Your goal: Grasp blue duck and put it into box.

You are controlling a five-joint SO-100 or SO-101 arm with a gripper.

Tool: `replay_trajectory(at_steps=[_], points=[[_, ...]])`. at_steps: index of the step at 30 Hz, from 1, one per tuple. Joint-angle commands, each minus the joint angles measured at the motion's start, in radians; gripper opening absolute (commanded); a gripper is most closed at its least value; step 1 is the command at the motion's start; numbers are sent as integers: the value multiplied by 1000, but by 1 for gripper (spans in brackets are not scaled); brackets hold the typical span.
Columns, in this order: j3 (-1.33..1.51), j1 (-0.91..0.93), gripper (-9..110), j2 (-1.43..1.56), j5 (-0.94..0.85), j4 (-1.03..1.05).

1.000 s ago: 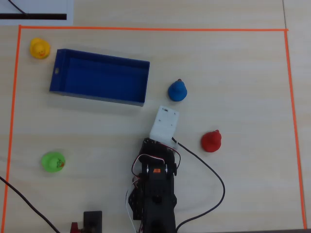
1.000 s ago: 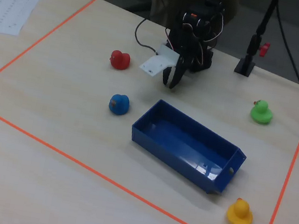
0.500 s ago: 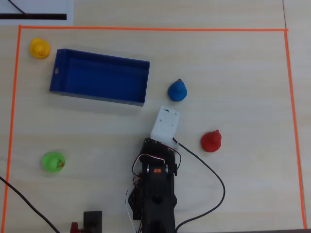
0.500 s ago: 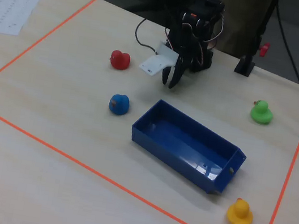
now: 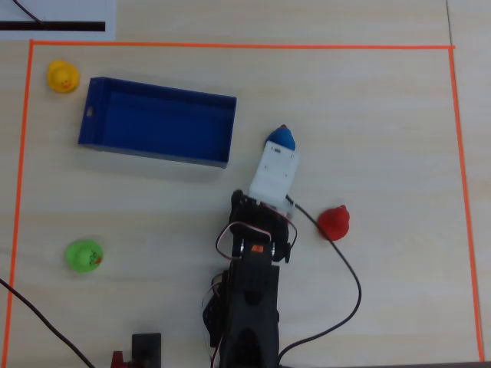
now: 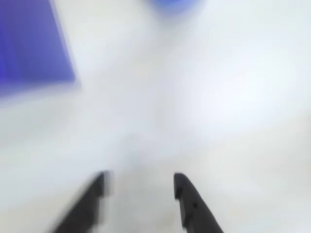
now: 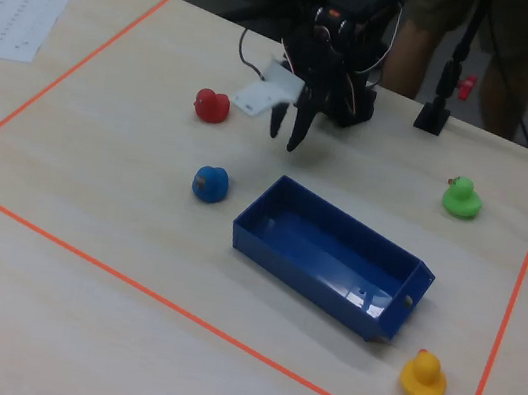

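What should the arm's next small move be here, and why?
Probably reach forward and lower toward the blue duck. The gripper is open and empty, raised above the table short of the duck, which sits untouched beside the box. In the wrist view the duck shows only at the top edge, ahead of the fingers, so closing now would catch nothing.

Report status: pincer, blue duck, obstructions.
Pincer open, empty, above table short of blue duck. Duck on table beside box, outside it. Path to duck clear; red duck off to the side.
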Motion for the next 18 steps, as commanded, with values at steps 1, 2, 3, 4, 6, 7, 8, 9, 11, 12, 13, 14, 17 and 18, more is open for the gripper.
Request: replay_trajectory(at_steps=[1,2,3,4,6,7,8,9,11,12,13,14,17,18], points=[[-557,48,42,-514,-34,-109],[-626,60,42,-589,-48,-120],[-681,74,44,-657,-61,-126],[-724,83,45,-716,-75,-132],[-756,94,46,-796,-100,-172],[-756,98,46,-825,-114,-199],[-758,104,46,-853,-127,-216],[-759,114,46,-876,-140,-229],[-759,133,45,-917,-167,-250],[-759,147,45,-937,-178,-262],[-758,161,45,-957,-189,-282],[-753,176,45,-976,-201,-302],[-723,213,45,-1014,-219,-376],[-710,219,45,-1023,-222,-393]])
